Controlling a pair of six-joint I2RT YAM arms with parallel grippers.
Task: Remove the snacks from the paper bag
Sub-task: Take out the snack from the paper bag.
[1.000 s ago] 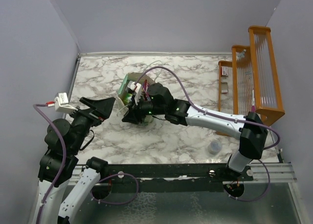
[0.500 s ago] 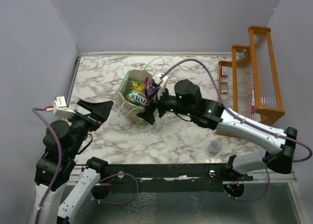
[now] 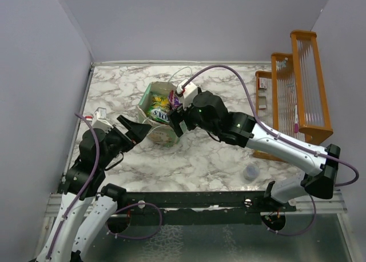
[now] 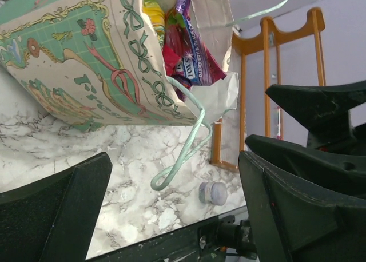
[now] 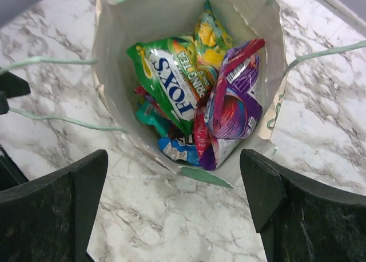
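The paper bag stands mouth-up left of centre on the marble bench, with every packet inside: a green packet on top, a purple packet at its 3 o'clock, a yellow one at 12 and a teal one low at 6. No packet lies out on the bench yet.

The right hand hovers above the bag's 4 o'clock rim, spread wide and empty. The left hand sits at the bag's 8 o'clock, also wide open and holding nothing.

The likeliest trouble is the string handle, which droops in a loop right between the left fingers. A close or a pull there would probably drag the light bag.

A right finger coming down on the rim rather than inside could crush the paper or tip the bag. The foil packets overlap, so a pinch may slip off, or lift two together. With the bag unheld, it might rise along with a packet.
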